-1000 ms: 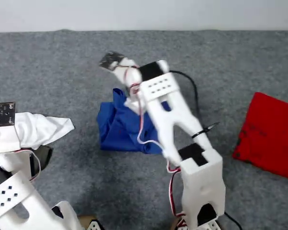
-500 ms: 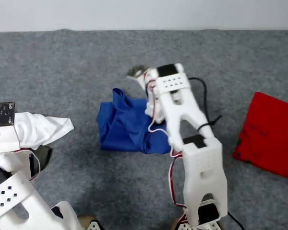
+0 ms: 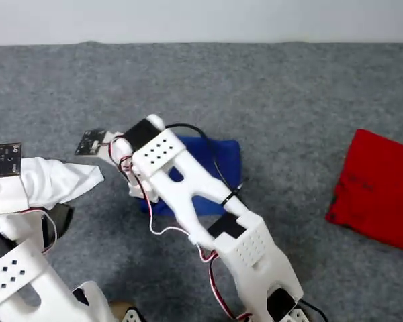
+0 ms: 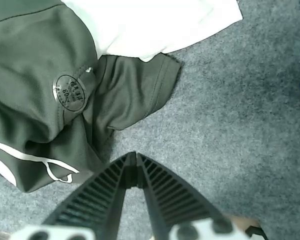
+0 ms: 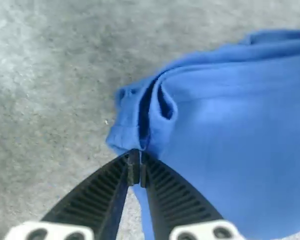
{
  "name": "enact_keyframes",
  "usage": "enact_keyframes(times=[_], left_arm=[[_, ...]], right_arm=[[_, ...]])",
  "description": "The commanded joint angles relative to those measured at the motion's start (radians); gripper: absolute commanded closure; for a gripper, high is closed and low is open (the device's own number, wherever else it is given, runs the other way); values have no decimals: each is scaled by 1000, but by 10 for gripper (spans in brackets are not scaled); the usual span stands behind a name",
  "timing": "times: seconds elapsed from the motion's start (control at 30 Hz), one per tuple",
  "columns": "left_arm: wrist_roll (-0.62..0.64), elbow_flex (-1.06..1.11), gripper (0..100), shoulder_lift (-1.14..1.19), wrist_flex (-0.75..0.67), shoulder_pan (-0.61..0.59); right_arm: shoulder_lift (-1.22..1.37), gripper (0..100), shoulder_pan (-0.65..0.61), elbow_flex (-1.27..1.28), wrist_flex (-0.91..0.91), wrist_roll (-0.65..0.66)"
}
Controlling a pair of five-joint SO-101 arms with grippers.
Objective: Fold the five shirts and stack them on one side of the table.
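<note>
High view: the blue shirt (image 3: 218,157) lies in the middle of the table (image 3: 302,87). It is partly under the right arm (image 3: 181,178), which stretches across it toward the white shirt (image 3: 57,180). A folded red shirt (image 3: 376,188) sits well apart on the right, and the left arm (image 3: 17,282) stands at the near left corner.

Left wrist view: the left gripper (image 4: 136,161) hangs over bare table with its fingers (image 4: 102,197) pressed together on nothing. It is just beside a crumpled dark shirt (image 4: 35,90) that lies partly under the white shirt (image 4: 155,20).

Right wrist view: the right gripper (image 5: 134,160) has its fingers (image 5: 107,192) pinching a rolled edge of the blue shirt (image 5: 230,130). The cloth looks light and limp, so it will likely sag and bunch. A hem or corner, where the layers double, seems the surest hold.

A second ago the right arm reached over the shirt's far edge and the cloth lay heaped. The arm has since swung left, and the shirt now lies flatter with a straighter right edge.
</note>
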Motion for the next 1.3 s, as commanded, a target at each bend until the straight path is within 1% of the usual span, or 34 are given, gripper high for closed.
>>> enact_keyframes(times=[0.0, 0.17, 0.3, 0.43, 0.53, 0.6, 0.67, 0.77, 0.9, 1.13, 1.27], left_arm=[[9, -4, 993, -15, -3, 6], [9, -4, 993, -15, -3, 6], [9, -4, 993, -15, -3, 6], [11, -10, 993, -15, -3, 3], [11, -13, 993, -17, -5, -3], [11, -28, 993, -17, -5, -35], [11, -61, 993, -17, -5, -89], [11, -113, 993, -17, -5, -163], [11, -157, 993, -17, -5, -198], [11, -251, 993, -17, 0, -281], [11, -263, 993, -17, 0, -307]], right_arm=[[-68, 988, 48, -46, 24, 0], [-61, 988, 189, -46, -54, 2], [-62, 988, 223, -46, -134, 0], [-35, 988, 188, -46, -162, -2], [1, 988, 107, -46, -122, -32], [27, 988, 39, -46, -74, -71], [50, 988, -27, -46, -13, -80], [84, 988, -82, -43, 45, -95], [77, 988, -90, -44, 47, -101], [-93, 988, -4, -46, 48, -106], [-170, 988, 7, -34, 51, -106]])
